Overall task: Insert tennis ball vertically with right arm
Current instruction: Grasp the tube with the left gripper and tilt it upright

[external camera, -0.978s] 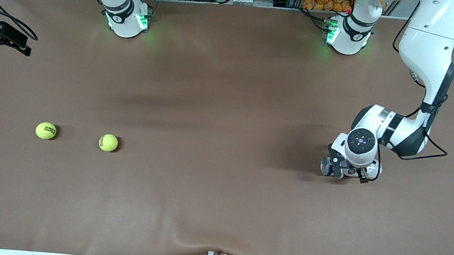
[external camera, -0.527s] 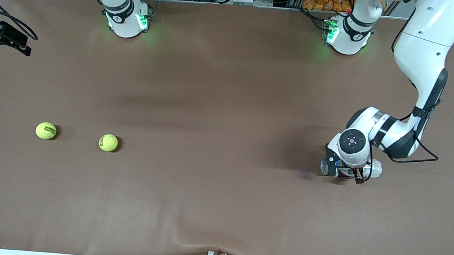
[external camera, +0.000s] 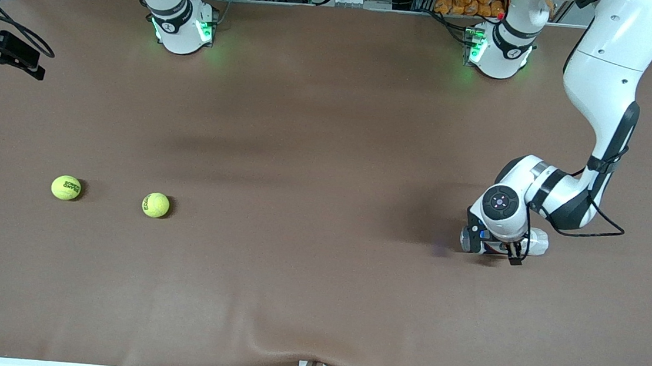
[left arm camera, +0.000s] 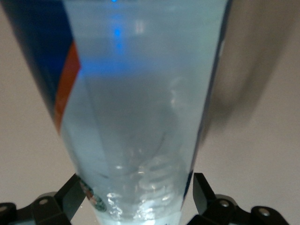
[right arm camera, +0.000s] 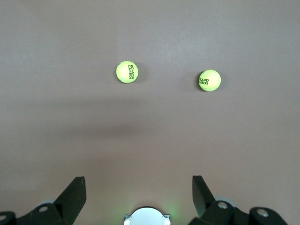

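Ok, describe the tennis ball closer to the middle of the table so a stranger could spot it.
On the brown table, look toward the right arm's end, where two yellow tennis balls lie. The one you want sits closer to the table's middle and slightly nearer the front camera than its twin.

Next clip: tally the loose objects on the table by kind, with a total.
Tennis balls: 2, one toward the right arm's end of the table, the other beside it.
Clear plastic tube lying on its side: 1, between the left tool's open fingers.
Total: 3
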`<state>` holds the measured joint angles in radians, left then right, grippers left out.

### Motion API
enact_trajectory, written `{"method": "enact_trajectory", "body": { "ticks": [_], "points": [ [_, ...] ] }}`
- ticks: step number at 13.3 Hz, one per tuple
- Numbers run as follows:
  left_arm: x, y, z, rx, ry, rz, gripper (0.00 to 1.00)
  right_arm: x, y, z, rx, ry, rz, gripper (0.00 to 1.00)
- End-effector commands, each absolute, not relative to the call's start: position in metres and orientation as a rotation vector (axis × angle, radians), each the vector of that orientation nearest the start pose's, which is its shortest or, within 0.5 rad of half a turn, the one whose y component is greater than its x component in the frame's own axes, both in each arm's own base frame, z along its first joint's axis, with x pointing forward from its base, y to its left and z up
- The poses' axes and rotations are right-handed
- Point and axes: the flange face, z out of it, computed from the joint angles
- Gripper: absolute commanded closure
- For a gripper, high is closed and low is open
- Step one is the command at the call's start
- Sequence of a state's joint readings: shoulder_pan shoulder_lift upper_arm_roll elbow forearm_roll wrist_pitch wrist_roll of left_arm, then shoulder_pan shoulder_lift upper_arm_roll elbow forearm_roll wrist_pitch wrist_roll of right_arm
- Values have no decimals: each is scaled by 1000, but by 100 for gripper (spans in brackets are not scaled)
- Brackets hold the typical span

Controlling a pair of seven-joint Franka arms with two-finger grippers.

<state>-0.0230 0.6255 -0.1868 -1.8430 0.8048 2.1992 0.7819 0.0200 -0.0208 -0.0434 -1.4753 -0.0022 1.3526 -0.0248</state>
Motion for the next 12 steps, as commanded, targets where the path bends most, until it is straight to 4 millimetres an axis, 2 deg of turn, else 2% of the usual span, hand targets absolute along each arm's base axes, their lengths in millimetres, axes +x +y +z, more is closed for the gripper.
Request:
{"method": "enact_trajectory", "body": {
  "ticks": [1,8,10,12],
  "points": [
    [618,-103,169,-1929,1883,474,0,516,-13,666,-3122,4,153,0],
    [620,-104,166,-1925,1888,472,0,516,-13,666,-3122,4,153,0],
    [621,-104,165,-1926,1889,474,7,516,-13,666,-3121,6,153,0],
    [620,-107,167,-1921,1891,469,18,516,-14,666,-3121,8,153,0]
  ]
}}
